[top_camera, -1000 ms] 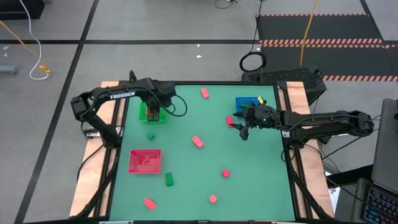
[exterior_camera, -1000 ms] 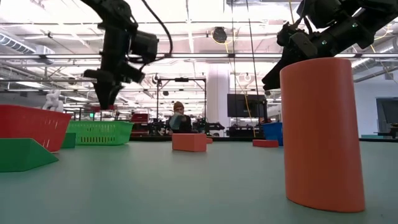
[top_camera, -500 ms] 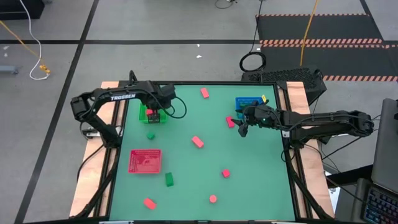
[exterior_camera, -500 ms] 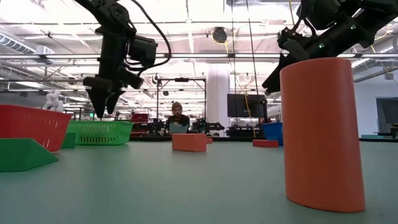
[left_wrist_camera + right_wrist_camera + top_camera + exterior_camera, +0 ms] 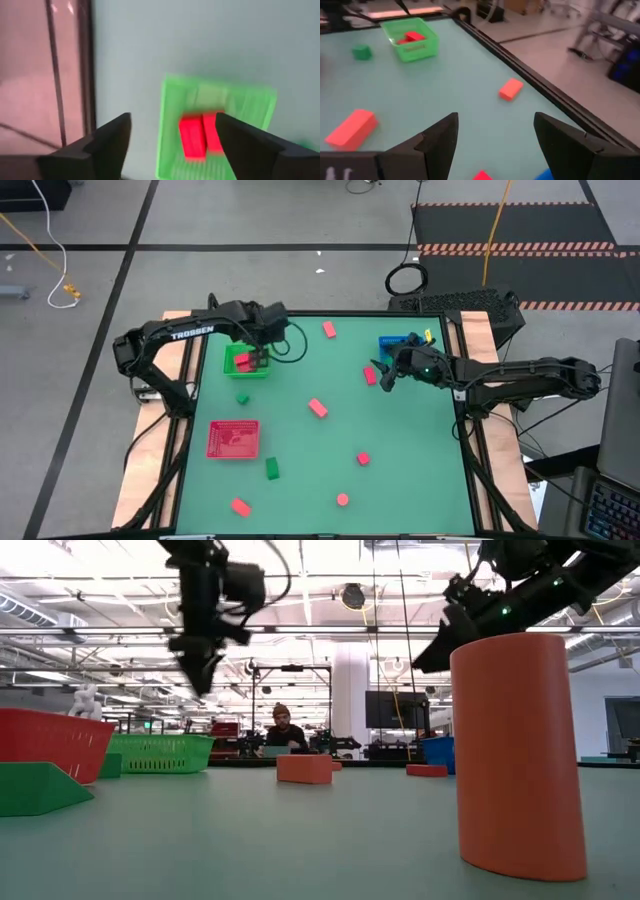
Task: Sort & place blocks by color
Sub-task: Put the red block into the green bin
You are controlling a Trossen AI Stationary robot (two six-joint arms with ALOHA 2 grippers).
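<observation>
Red and green blocks lie scattered on the green table [image 5: 420,470]. Two red blocks [image 5: 200,136] sit inside the green tray [image 5: 232,366]. My left gripper [image 5: 260,350] hangs open above that tray's far right side, also seen as left gripper [image 5: 172,125] and left gripper [image 5: 200,680]. My right gripper [image 5: 383,373] is open in the air near the blue tray [image 5: 400,345], beside a red block [image 5: 370,376]; in its own view the right gripper [image 5: 495,125] stands over that red block [image 5: 481,175]. Neither touches anything.
Loose red blocks lie at the far edge [image 5: 329,329], mid-table [image 5: 318,407] and toward the near edge [image 5: 363,458], [image 5: 240,506]. A round red piece [image 5: 343,500] stands close to the low camera. Green blocks [image 5: 242,398], [image 5: 272,468] flank the red tray [image 5: 233,439]. A person sits beyond the table [image 5: 282,730].
My left gripper has risen from low over the green tray and shifted toward the far and right edges; the red blocks stay in the tray. My right gripper has moved a little toward the far edge, alongside the nearby red block.
</observation>
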